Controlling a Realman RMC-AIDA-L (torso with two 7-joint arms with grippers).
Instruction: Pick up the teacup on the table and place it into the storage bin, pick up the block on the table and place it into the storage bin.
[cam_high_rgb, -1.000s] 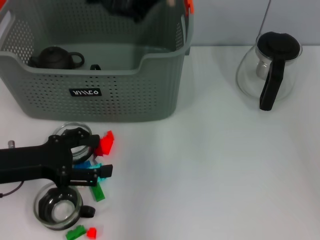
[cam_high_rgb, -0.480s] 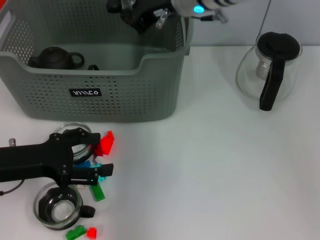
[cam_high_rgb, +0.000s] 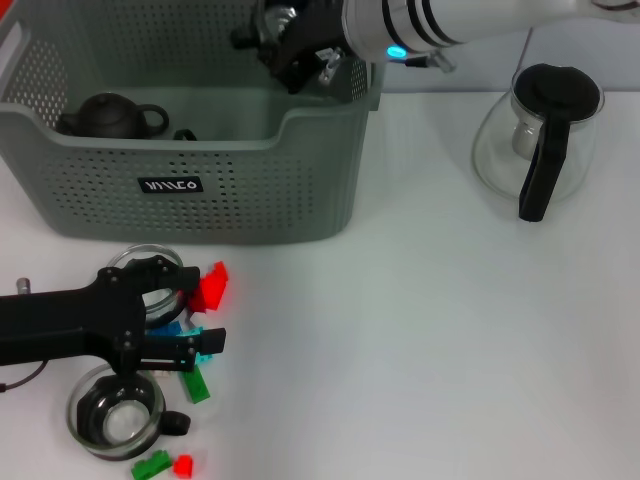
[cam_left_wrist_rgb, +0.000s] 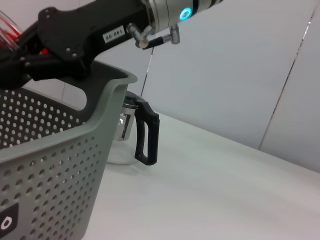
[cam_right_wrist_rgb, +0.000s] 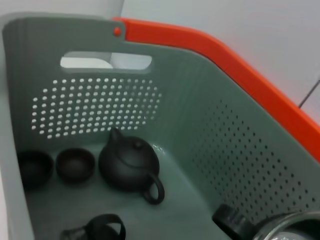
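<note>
The grey-green storage bin (cam_high_rgb: 250, 190) stands at the back left. My right gripper (cam_high_rgb: 287, 45) hangs over the bin's right end, shut on a glass teacup (cam_right_wrist_rgb: 286, 226) whose rim shows in the right wrist view. Two more glass teacups sit on the table, one (cam_high_rgb: 115, 415) at the front left, the other (cam_high_rgb: 150, 272) partly under my left arm. My left gripper (cam_high_rgb: 195, 315) lies low at the front left, open, with a cyan block (cam_high_rgb: 205, 337) below its fingers. A red block (cam_high_rgb: 211, 285) lies just beyond it.
Inside the bin are a dark teapot (cam_high_rgb: 110, 115), two small dark cups (cam_right_wrist_rgb: 75, 162) and other black pieces. A glass pot with black lid and handle (cam_high_rgb: 540, 130) stands at the back right. Green (cam_high_rgb: 195, 386) and red (cam_high_rgb: 182, 463) blocks lie near the front left.
The right arm has come down and forward over the bin's right end, showing more of itself. The left arm and the blocks have not moved.
</note>
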